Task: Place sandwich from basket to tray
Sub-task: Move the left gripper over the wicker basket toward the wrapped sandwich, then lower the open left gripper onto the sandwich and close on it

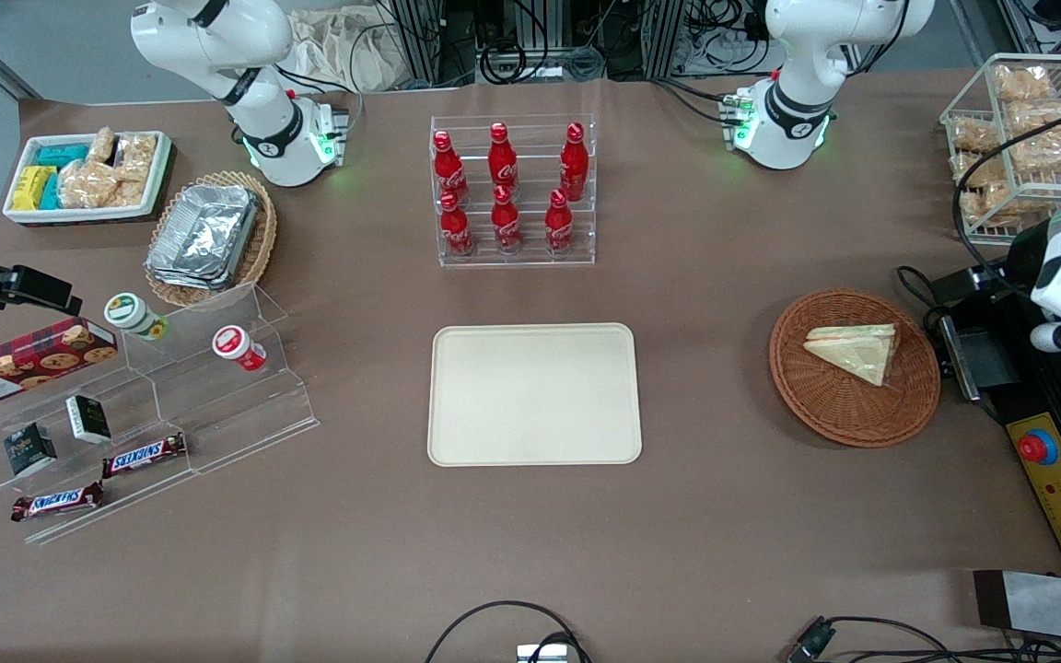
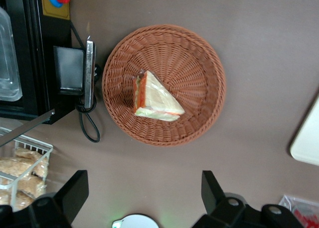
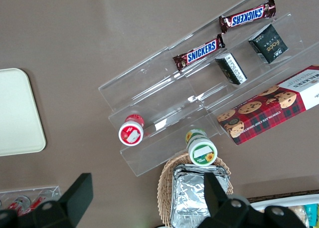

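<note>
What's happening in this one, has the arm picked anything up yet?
Not yet. The sandwich lies in the round wicker basket toward the working arm's end of the table, and nothing touches it. The left arm's gripper hangs open above the table beside the basket, holding nothing. The cream tray, where the sandwich should go, sits bare at mid-table, nearer the front camera than the rack of red cola bottles.

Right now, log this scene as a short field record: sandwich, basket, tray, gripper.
sandwich: wrapped triangular half, lying in the basket, untouched
basket: round reddish-brown wicker, toward the working arm's end of the table
tray: cream rectangular, nothing on it, nearer the front camera than the cola bottle rack
gripper: open, raised above the table beside the basket, holding nothing
</note>
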